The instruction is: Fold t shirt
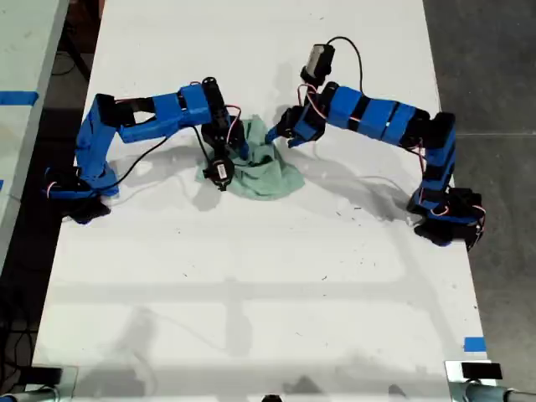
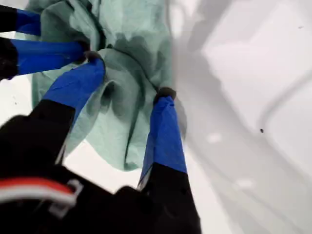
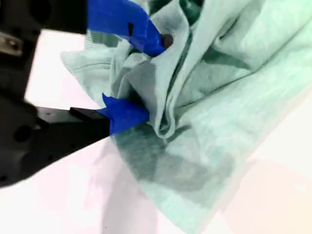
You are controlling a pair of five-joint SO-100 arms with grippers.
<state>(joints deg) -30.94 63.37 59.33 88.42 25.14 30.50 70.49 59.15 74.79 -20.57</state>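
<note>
- On the white counter (image 1: 251,276), near its middle, the t shirt (image 1: 264,172) lies crumpled in a mint-green heap, with one blue arm (image 1: 151,117) reaching in from the exterior view's left and another arm (image 1: 377,117) from its right.
- Beyond the counter's right edge in the exterior view is dark grey floor (image 1: 494,67); at the left stands a second pale table (image 1: 25,50) with a strip of blue tape on it.
- A small blue tape mark (image 1: 474,343) sits near the counter's lower right corner in the exterior view.
- My first gripper (image 2: 130,78) has its jaws spread wide, tips touching the bunched cloth.
- My second gripper (image 3: 153,78) pinches a thick fold of the t shirt.
- The other arm's blue fingers (image 2: 44,53) crowd in just beside my first gripper.
</note>
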